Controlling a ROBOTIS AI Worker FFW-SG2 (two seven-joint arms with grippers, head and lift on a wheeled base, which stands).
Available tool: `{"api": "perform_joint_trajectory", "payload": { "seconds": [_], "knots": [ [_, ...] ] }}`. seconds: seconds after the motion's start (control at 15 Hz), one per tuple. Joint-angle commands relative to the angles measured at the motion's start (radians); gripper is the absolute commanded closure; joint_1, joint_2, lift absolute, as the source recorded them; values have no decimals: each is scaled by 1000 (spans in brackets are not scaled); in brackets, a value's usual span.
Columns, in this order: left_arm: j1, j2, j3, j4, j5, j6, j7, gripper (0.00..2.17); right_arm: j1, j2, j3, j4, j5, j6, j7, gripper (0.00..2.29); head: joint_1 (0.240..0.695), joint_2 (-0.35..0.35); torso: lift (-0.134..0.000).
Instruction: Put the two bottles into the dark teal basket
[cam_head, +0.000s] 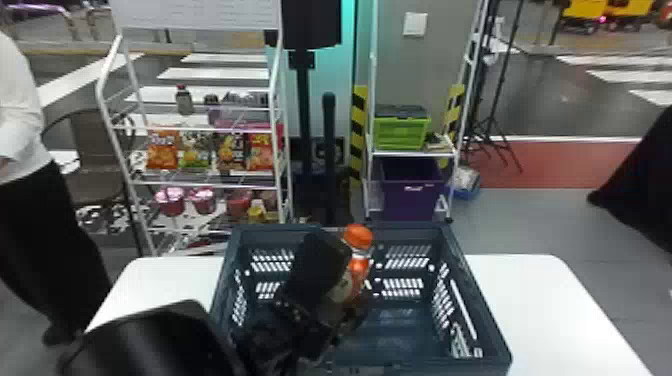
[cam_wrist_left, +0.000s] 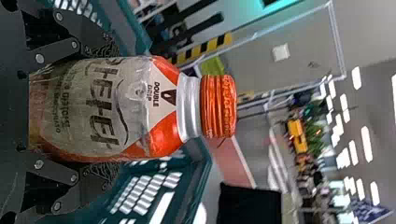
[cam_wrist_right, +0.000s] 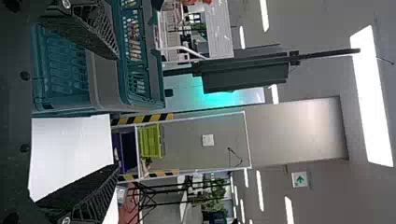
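Note:
In the head view my left gripper is inside the dark teal basket, left of its middle, shut on a bottle with an orange cap. The bottle stands cap up, leaning a little; its lower part is hidden by the gripper. The left wrist view has the left gripper with a finger on each side of the labelled bottle, and basket walls beyond. In the right wrist view my right gripper is open with nothing between its fingers, near the basket.
The basket stands on a white table, with bare tabletop on both sides. Behind are a rack of snacks and a shelf holding a green crate and a purple bin. A person stands at the left edge.

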Motion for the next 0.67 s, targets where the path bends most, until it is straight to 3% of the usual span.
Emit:
{"api": "perform_joint_trajectory", "payload": {
  "seconds": [0.0, 0.13, 0.4, 0.53, 0.6],
  "knots": [
    [-88, -57, -6, 126, -1, 144, -98, 2135, 8, 0, 0, -1, 0, -1, 0, 53, 499, 0, 0],
    [-129, -130, 39, 208, -77, 303, -280, 2135, 8, 1, 2, -2, 3, 5, 0, 53, 499, 0, 0],
    [-283, -202, 57, 390, -154, 417, -532, 2135, 13, 4, 6, 10, 8, -1, 3, 56, 499, 0, 0],
    [-364, -296, 68, 553, -292, 487, -756, 2135, 24, 14, 6, 21, 5, -31, 20, 60, 499, 0, 0],
    [-395, -321, 55, 623, -326, 484, -803, 2135, 30, 14, 5, 28, 5, -53, 25, 60, 499, 0, 0]
  ]
}}
